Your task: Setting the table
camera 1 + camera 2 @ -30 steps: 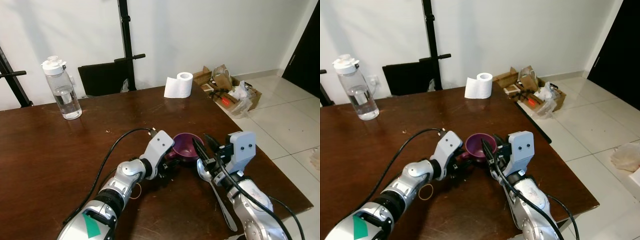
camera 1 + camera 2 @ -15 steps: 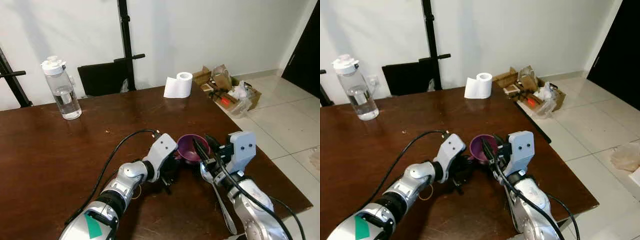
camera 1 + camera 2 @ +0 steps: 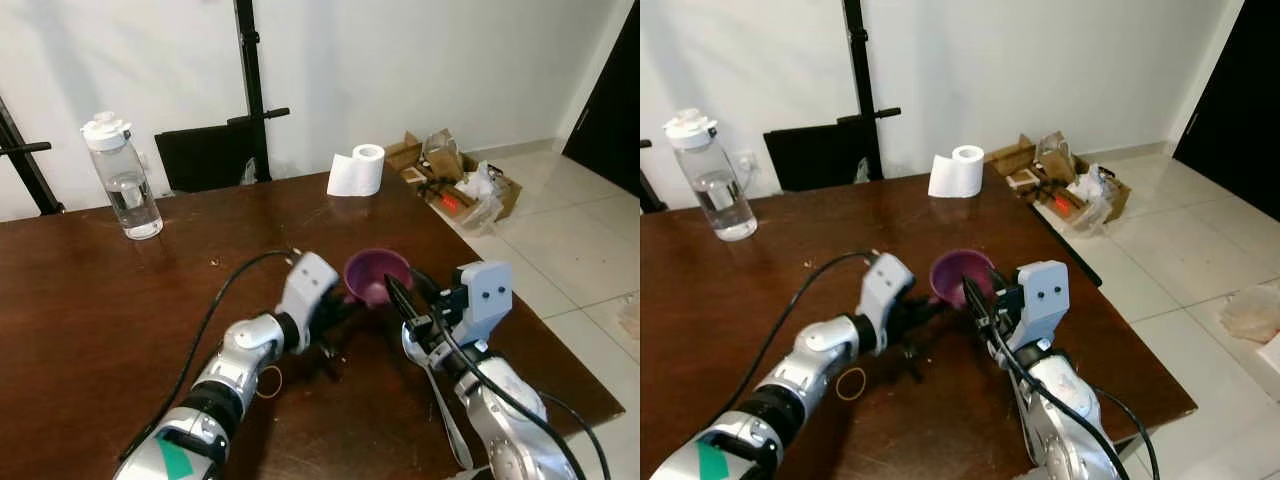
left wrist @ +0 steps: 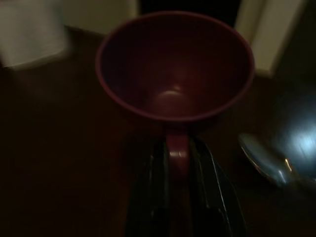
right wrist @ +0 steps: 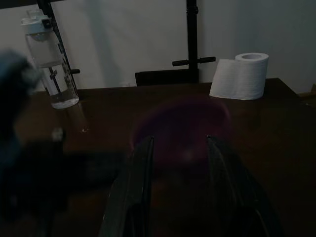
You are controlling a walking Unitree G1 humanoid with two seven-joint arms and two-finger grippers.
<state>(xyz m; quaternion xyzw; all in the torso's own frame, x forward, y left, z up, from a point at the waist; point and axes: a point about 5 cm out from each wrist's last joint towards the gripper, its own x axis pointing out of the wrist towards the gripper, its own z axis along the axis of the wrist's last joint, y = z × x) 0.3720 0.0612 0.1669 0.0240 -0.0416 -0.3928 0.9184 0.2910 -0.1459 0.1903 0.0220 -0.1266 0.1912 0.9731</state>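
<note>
A purple cup (image 3: pixel 378 276) hangs tilted just above the brown table (image 3: pixel 100 300), held by its handle. My left gripper (image 3: pixel 345 305) is shut on that handle, and the left wrist view shows the cup (image 4: pixel 175 64) with the handle pinched between the two fingers. My right gripper (image 3: pixel 405 287) stands open just right of the cup, its fingers pointing at it with nothing between them; the right wrist view shows the cup (image 5: pixel 182 123) blurred beyond the fingers (image 5: pixel 143 163). A metal spoon (image 3: pixel 430 375) lies on the table under the right arm.
A water bottle (image 3: pixel 125 178) stands at the far left of the table and a toilet paper roll (image 3: pixel 358 171) at its far edge. A rubber band (image 3: pixel 266 380) lies beside my left arm. The table's right edge (image 3: pixel 520 310) is close; cardboard boxes (image 3: pixel 455 175) sit on the floor beyond.
My left gripper has lifted the purple cup off the table and tilted it, the arm swinging up and a little left. The right arm has stayed put.
</note>
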